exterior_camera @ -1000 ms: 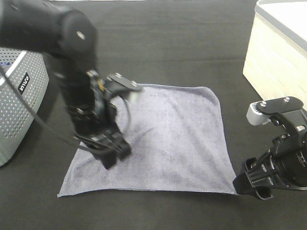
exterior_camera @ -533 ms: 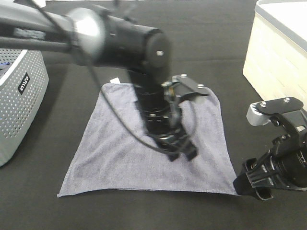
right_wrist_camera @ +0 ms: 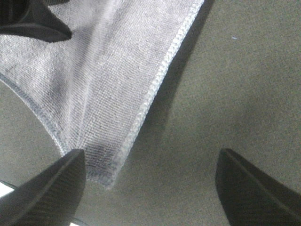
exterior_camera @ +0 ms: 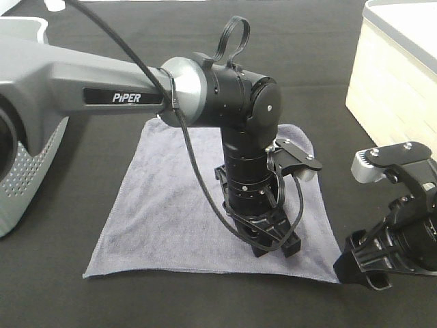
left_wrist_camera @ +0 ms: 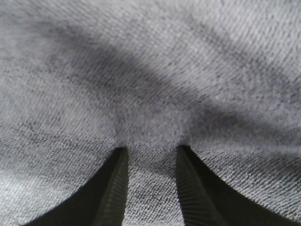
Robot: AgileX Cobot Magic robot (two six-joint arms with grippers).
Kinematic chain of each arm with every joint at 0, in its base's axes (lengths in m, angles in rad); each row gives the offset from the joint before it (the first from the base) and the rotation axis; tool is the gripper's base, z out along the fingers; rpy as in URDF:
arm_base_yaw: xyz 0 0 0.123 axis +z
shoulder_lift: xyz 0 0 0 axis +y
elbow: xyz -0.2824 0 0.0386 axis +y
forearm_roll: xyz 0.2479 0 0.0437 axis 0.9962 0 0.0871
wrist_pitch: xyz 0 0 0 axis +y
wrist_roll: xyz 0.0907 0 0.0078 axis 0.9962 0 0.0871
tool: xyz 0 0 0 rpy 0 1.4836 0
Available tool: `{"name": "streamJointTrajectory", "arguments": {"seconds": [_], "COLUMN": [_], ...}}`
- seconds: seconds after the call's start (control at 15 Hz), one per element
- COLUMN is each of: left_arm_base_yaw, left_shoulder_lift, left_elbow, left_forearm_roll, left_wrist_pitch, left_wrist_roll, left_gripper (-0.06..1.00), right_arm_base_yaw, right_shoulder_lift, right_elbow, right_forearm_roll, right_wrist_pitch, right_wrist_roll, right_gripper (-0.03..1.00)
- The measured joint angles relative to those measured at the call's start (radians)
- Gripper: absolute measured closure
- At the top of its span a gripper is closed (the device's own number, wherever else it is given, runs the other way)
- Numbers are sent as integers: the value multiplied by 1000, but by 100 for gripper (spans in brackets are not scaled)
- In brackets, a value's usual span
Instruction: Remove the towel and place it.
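The grey-lavender towel [exterior_camera: 164,198] lies flat on the black mat. My left arm reaches across it, and my left gripper [exterior_camera: 276,246] points down on the towel's near right part. In the left wrist view its fingers [left_wrist_camera: 115,188] stand a narrow gap apart, tips on the cloth [left_wrist_camera: 150,70], with a small ridge of cloth between them [left_wrist_camera: 148,148]. My right gripper [exterior_camera: 362,270] is low at the towel's near right corner. In the right wrist view it [right_wrist_camera: 151,153] is wide open, with the hemmed corner [right_wrist_camera: 101,174] between the fingers.
A cream box [exterior_camera: 396,75] stands at the back right. A grey perforated unit [exterior_camera: 27,171] stands at the left edge. Black mat [exterior_camera: 205,301] surrounds the towel. The two grippers are close together at the towel's right side.
My left gripper has swept from the towel's left part across to its near right part and dropped lower. The towel and my right gripper have stayed where they were.
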Motion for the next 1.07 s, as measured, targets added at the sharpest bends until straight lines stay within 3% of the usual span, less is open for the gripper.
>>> {"name": "streamJointTrajectory", "arguments": {"seconds": [0.67,0.87,1.07], "left_arm_base_yaw": [0,0,0], "left_shoulder_lift": [11,16,17], "left_elbow": [-10,-17,-18], "left_forearm_roll": [0,0,0], "left_wrist_pitch": [15,24,25], "left_wrist_roll": [1,1,1], "left_gripper": [61,61,61], "right_arm_base_yaw": [0,0,0], "right_shoulder_lift": [-120,-179,-243], "right_elbow": [2,2,2], "right_forearm_roll": [12,3,1], "right_wrist_pitch": [8,99,128], "right_wrist_roll": [13,25,36], "right_gripper": [23,23,23]}}
